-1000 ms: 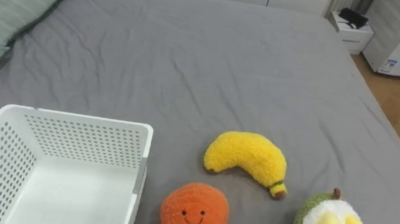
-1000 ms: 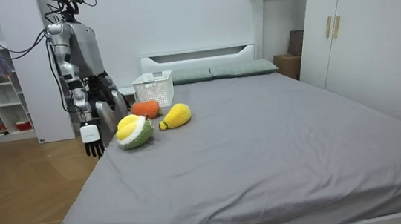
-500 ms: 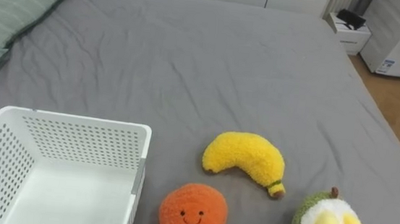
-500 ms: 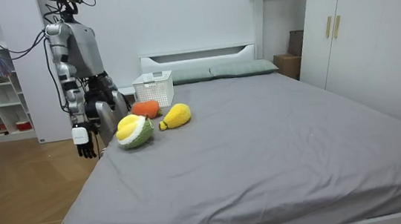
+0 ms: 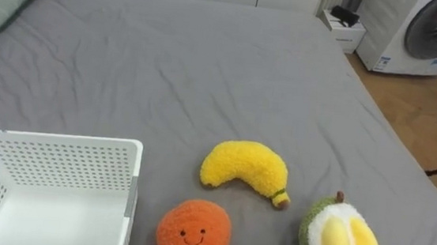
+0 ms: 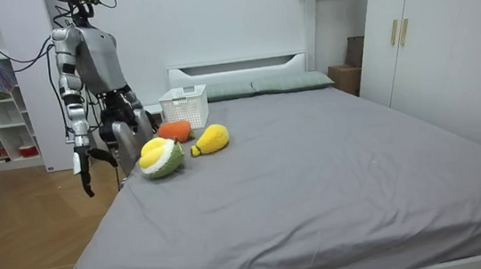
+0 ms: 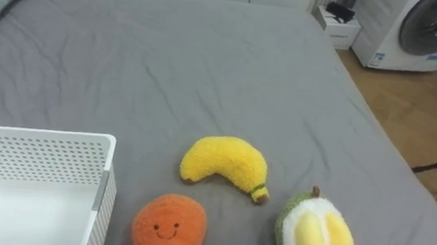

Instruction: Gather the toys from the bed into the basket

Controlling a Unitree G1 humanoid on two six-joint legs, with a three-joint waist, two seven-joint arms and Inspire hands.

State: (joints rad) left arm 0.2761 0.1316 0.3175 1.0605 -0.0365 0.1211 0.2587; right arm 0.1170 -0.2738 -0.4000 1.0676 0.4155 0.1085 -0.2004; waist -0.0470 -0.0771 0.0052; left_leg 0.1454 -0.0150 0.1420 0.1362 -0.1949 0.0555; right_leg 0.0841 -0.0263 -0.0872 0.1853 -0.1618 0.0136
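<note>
Right hand [image 6: 84, 171]: further toward the room view's left than a second ago, off the bed's edge; hangs low on a straight arm beside the robot; fingers loose, pointing down, holding nothing.
Toys: unmoved on the smooth grey bed [image 5: 168, 62], at its near side; fuzzy curved yellow banana [image 5: 244, 169], round orange plush [image 5: 193, 233] nearer, green-and-yellow durian plush [image 5: 339, 242] at right.
Basket [image 5: 56, 164]: white perforated plastic, rectangular, just left of the orange plush.

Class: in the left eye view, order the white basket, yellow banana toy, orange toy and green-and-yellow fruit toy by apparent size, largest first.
1. The white basket, largest, though cropped.
2. The banana toy, orange toy and green-and-yellow fruit toy look alike; the last two are cropped at the bottom edge, so no ranking.
</note>
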